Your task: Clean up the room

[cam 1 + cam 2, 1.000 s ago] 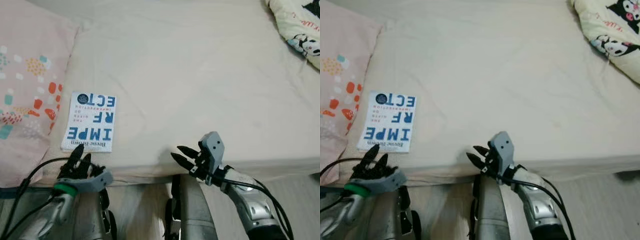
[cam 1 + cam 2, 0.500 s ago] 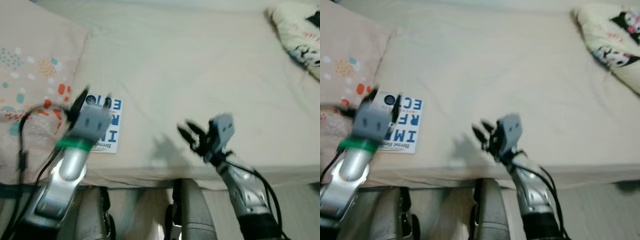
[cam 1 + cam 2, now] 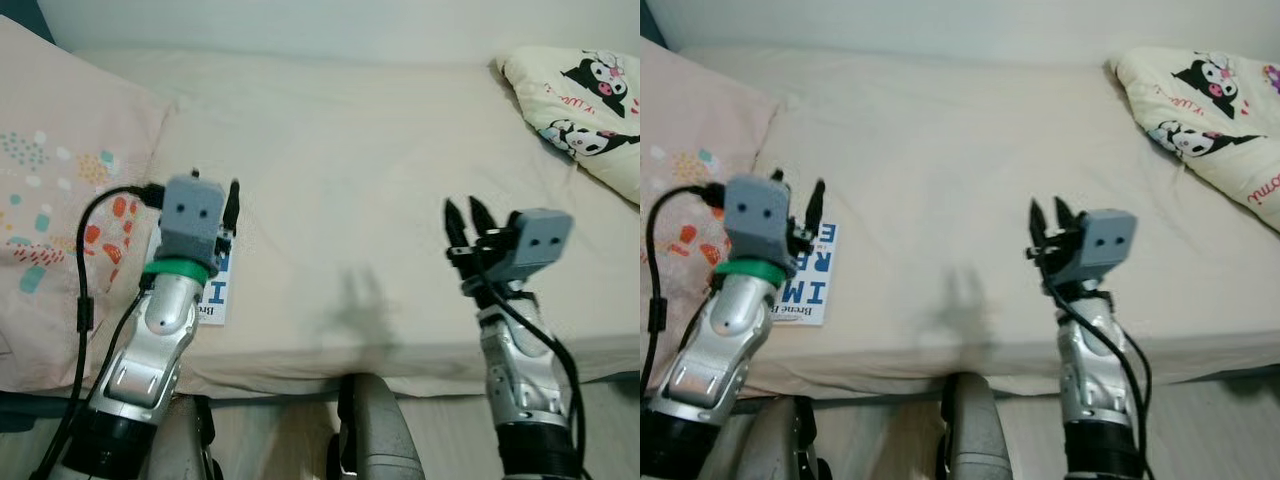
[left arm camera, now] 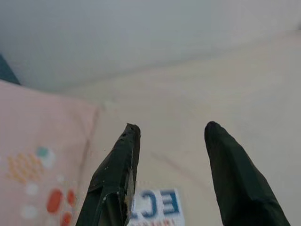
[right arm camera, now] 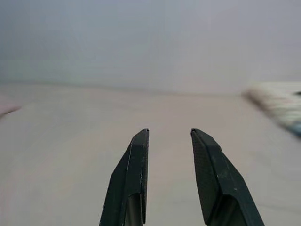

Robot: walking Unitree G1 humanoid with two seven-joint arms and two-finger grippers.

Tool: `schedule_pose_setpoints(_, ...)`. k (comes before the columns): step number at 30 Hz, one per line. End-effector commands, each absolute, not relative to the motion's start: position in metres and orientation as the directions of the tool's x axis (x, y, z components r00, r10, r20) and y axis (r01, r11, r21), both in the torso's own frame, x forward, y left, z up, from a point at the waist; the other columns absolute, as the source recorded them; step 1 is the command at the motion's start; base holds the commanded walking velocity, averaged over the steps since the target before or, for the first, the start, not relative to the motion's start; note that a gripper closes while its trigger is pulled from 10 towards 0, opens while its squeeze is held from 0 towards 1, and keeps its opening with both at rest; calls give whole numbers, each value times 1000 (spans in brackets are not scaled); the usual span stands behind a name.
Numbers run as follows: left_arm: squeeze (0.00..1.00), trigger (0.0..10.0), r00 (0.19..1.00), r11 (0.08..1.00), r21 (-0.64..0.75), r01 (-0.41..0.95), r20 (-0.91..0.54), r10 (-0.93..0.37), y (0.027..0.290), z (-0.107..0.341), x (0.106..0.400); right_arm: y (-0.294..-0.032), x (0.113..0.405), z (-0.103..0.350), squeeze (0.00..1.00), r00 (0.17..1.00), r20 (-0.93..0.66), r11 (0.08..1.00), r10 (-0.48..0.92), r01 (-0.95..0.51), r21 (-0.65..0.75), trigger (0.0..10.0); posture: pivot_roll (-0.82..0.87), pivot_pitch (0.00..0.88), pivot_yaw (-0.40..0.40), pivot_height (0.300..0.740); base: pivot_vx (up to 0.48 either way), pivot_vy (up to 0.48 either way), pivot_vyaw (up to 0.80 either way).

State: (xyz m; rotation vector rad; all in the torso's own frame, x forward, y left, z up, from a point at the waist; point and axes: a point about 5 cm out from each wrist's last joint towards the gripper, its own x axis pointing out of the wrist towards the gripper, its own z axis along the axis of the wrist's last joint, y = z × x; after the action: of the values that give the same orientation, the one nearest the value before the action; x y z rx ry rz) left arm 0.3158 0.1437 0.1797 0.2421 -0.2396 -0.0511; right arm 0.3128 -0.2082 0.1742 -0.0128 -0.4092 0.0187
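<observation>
A wide bed with a plain cream sheet stretches across the scene. Near its front left edge lies a white paperback book with large blue letters on its cover, flat on the sheet and just right of a pink pillow dotted with orange and teal shapes. Part of the book is hidden behind the left arm.

The left gripper is raised above the book, its two black fingers pointing toward the far side of the bed. Its jaws stand wide apart and hold nothing. A green band circles the silver wrist below its grey camera block, and a black cable loops off to the left over the pillow.

The right gripper hovers over bare sheet at the near right of the bed, well apart from the book. Its jaws are parted by a narrower gap and are empty.

At the far right corner rests a pale yellow cushion printed with black-and-white cartoon characters. A pale wall rises beyond the bed.
</observation>
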Motion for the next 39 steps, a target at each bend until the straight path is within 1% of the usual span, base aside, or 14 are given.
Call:
schedule_pose_setpoints(1,0,10000,982,969,244,41,170,-84,144,170,317,-215,309,171,0,917,399,999,-23,33,-18,10000,-165,44,-9,627,0,0,0)
schedule_pose_setpoints(2,0,10000,986,972,232,34,151,-70,146,169,322,-212,309,169,0,919,394,999,-20,33,-26,10000,-172,41,-11,636,0,0,0)
schedule_pose_setpoints(6,0,10000,986,976,215,29,156,-63,146,171,327,-209,309,167,0,921,390,999,-10,25,-33,10000,-172,38,-19,654,0,0,0)
schedule_pose_setpoints(9,0,10000,984,978,205,29,165,-64,145,174,329,-209,310,167,0,921,389,999,-8,24,-36,10000,-175,37,-24,658,0,0,0)
schedule_pose_setpoints(11,0,10000,982,985,163,56,169,-84,139,178,333,-213,312,168,0,922,387,998,-13,33,-44,10000,-182,43,-35,672,0,0,0)
schedule_pose_setpoints(16,0,10000,979,986,132,98,164,-119,127,180,334,-218,312,169,0,924,382,997,-20,46,-57,10000,-191,50,-39,690,0,0,0)
schedule_pose_setpoints(19,0,10000,976,985,128,120,164,-140,120,181,334,-219,311,167,0,926,375,997,-27,54,-61,10000,-194,56,-39,703,0,0,0)
schedule_pose_setpoints(25,0,10000,974,980,141,142,156,-164,114,181,335,-219,311,166,0,928,371,996,-33,59,-60,10000,-193,65,-30,721,0,0,0)
schedule_pose_setpoints(29,0,10000,974,978,146,146,152,-168,113,180,335,-218,311,166,0,928,371,996,-33,60,-59,10000,-192,64,-30,725,0,0,0)
schedule_pose_setpoints(33,0,10000,972,974,129,187,119,-202,109,175,332,-212,317,160,0,937,349,998,-25,43,-45,10000,-154,48,-30,740,0,0,-433)
schedule_pose_setpoints(39,0,10000,968,966,156,208,108,-226,104,172,331,-209,323,160,0,938,345,999,-28,40,-30,10000,-147,30,-24,740,0,0,-140)
